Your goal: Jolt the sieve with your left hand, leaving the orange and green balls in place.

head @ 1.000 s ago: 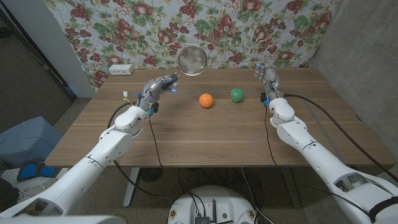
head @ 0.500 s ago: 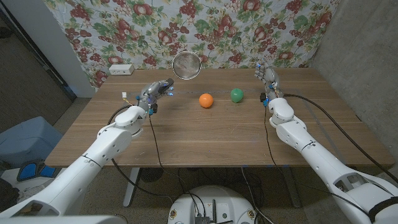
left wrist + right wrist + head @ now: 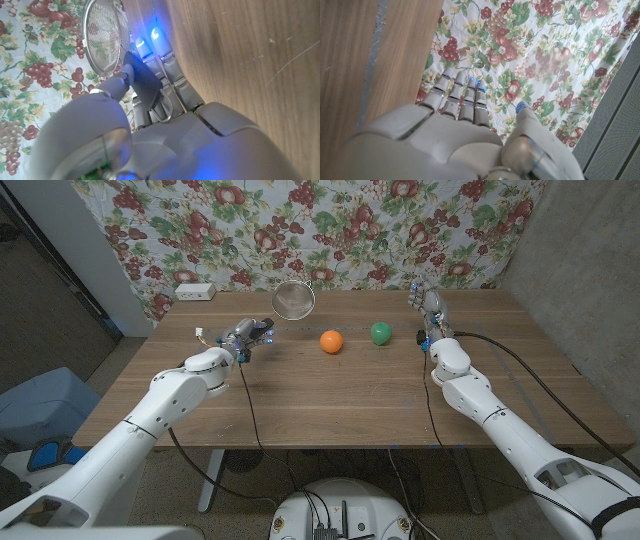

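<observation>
A: While our left hand gripped the sieve's handle, we logged the sieve raised near the far table edge. Slow lowering apparently underway.

B: Agreed. Orange ball and green ball sat undisturbed; our right hand held nothing, fingers straight together.

- Wooden table fills mid-frame in head view, plank grain running left-right.
- Orange ball on it, just above centre.
- Green ball on it, right of orange, apart.
- White box at table's upper-left corner.
</observation>
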